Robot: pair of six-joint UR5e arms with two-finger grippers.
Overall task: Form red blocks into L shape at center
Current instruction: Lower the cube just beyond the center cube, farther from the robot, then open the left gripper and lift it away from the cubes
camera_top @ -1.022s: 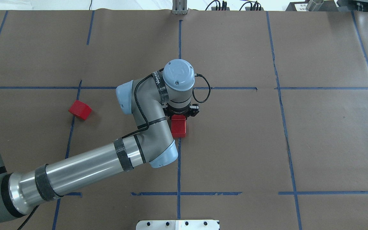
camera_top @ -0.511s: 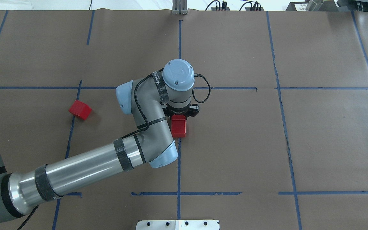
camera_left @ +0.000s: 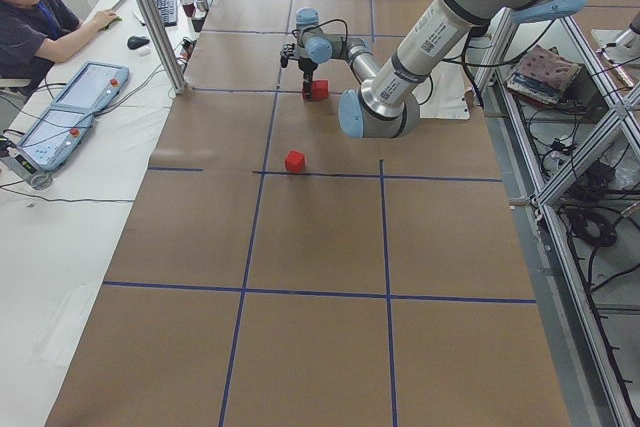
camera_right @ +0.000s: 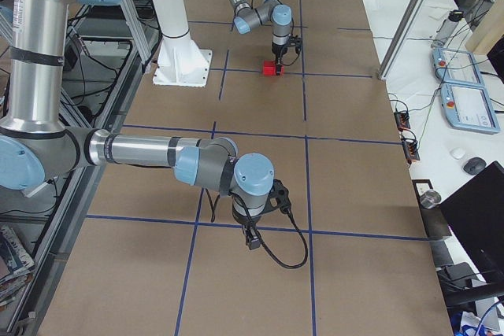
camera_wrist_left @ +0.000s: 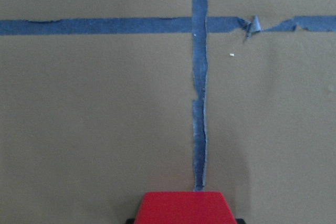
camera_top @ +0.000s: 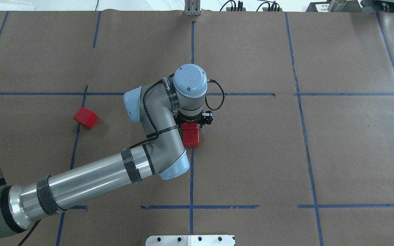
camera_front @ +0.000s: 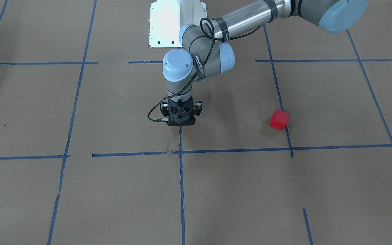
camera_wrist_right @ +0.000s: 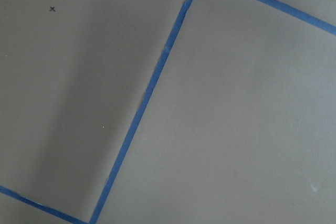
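A red shape [camera_top: 191,138] lies at the table's centre cross and is longer than one cube, so it looks like two red blocks end to end. My left gripper [camera_top: 191,125] stands upright over its far end. In the left wrist view a red block [camera_wrist_left: 184,209] sits between the fingertips, which are at both of its sides. The front view shows only the gripper [camera_front: 180,119], which hides these blocks. A third red block [camera_top: 86,117] lies apart to the left, also visible in the front view [camera_front: 279,119]. My right gripper [camera_right: 250,235] hangs over bare paper; I cannot tell whether it is open or shut.
Brown paper with a grid of blue tape lines [camera_top: 192,51] covers the table. The white base plate [camera_top: 190,240] is at the near edge. An operator [camera_left: 40,17] and control pendants [camera_left: 60,117] are at a side table.
The left gripper has opened very slightly. The red blocks have not moved.
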